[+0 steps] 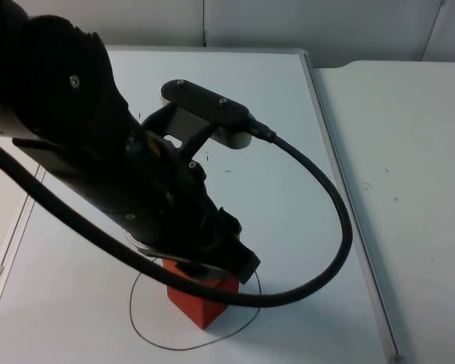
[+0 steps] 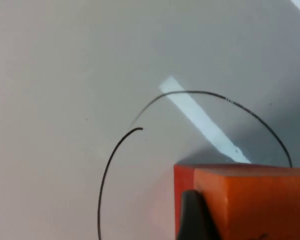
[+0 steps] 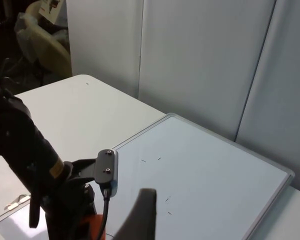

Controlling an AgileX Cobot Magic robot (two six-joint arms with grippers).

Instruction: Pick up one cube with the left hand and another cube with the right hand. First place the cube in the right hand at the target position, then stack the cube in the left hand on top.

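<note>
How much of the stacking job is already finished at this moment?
An orange cube sits inside the drawn circle, so the first placement looks done. The left gripper is down at it, an orange cube beside its fingertip. Two cubes are stacked; release and retreat remain.

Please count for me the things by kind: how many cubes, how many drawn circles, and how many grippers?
Orange-red cubes: 2, inside the circle, one on top of the other.
Drawn circles: 1.
Grippers: 2, the left gripper at the cubes, the right gripper waiting above the board.
Total: 5.
</note>
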